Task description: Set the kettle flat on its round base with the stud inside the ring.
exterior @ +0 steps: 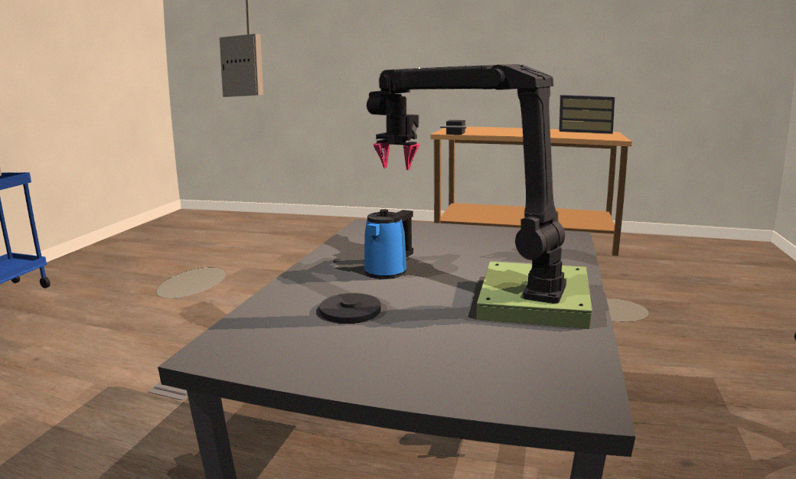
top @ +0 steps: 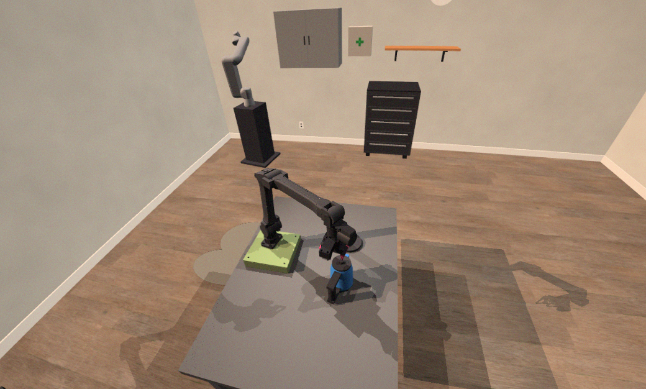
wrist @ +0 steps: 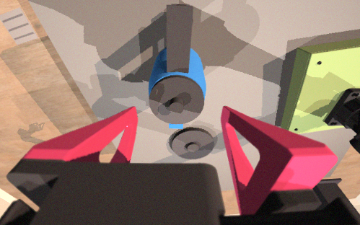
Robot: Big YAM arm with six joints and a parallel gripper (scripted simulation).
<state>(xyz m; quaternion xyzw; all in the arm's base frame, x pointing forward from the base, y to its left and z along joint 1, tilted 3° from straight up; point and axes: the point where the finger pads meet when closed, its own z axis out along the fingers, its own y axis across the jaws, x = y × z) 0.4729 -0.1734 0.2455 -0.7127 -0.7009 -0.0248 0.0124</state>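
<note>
- My gripper (exterior: 396, 155) hangs high above the kettle (exterior: 384, 249), fingers spread wide, holding nothing.
- The kettle stands upright on the table (exterior: 389, 369), handle (exterior: 406, 232) away from the round base (exterior: 348, 307).

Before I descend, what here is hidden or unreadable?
- Top view: base disk mostly hidden behind the wrist.
- No view shows the ring under the kettle.
- Exterior view: handle bar partly hidden behind the kettle body.
- Wrist view: gripper fingers' roots hidden by its housing.
</note>
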